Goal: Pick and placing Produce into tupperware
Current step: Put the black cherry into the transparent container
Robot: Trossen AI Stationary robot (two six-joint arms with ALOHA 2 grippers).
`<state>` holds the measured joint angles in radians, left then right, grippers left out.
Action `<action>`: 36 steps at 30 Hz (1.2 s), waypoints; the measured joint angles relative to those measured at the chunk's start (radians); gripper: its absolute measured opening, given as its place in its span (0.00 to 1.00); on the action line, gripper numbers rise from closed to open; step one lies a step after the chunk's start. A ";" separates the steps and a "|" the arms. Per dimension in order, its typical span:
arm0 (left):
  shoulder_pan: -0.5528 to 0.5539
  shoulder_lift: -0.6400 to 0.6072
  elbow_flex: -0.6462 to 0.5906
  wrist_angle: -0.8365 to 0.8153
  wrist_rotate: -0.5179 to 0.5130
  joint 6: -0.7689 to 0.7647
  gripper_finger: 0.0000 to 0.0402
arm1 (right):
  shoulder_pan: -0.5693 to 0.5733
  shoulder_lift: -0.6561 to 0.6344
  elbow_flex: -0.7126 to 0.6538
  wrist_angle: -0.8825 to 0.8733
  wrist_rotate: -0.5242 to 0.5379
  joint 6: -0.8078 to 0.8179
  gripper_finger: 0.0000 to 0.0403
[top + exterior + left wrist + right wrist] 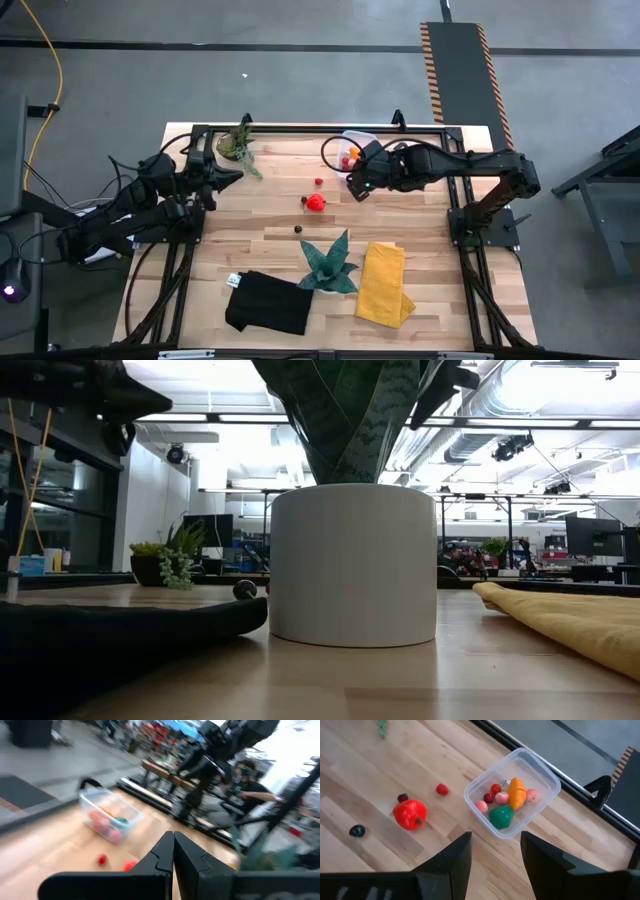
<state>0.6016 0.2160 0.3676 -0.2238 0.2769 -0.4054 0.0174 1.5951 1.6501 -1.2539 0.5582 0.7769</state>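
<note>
- High view: the yellow cloth, black cloth and teal plant are seen at the near edge. The right gripper is held beside the tupperware at the far edge. The left gripper is moving at the left side, near the small leafy plant.
- High view: four loose produce pieces are left on the wood: a big red piece, a small dark red piece touching it, a tiny red piece and a dark piece. All lie from the right gripper toward the table's centre; the right arm is judged nearer.
- Low view: the plant's white pot fills the middle; the dark piece is glimpsed behind the black cloth.
- Left wrist view: the fingers are seen clenched together, nothing held. The tub and two red pieces are seen ahead.
- Right wrist view: the jaws are parted and empty. The tub holds orange, green, pink and red pieces. The big red piece, a dark red piece touching it, and the tiny red one lie off to one side of the jaws, not between them. The big piece looks roundish; no long axis can be told.
</note>
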 joint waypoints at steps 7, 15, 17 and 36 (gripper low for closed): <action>-0.060 -0.009 -0.001 -0.077 0.050 -0.063 0.00 | 0.000 0.000 0.000 -0.025 -0.002 -0.019 0.40; -0.352 0.029 -0.002 -0.056 -0.290 -0.051 0.00 | 0.000 0.000 0.000 -0.026 -0.002 -0.019 0.40; -0.438 0.051 -0.002 -0.055 -0.364 -0.065 0.00 | 0.000 0.000 0.000 -0.026 -0.002 -0.019 0.40; -1.060 0.275 -0.002 -0.055 -0.995 -0.360 0.00 | 0.025 0.000 0.000 -0.029 -0.009 -0.016 0.40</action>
<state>-0.4584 0.4907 0.3653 -0.2787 -0.7181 -0.7653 0.0426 1.5955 1.6501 -1.2827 0.5491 0.7607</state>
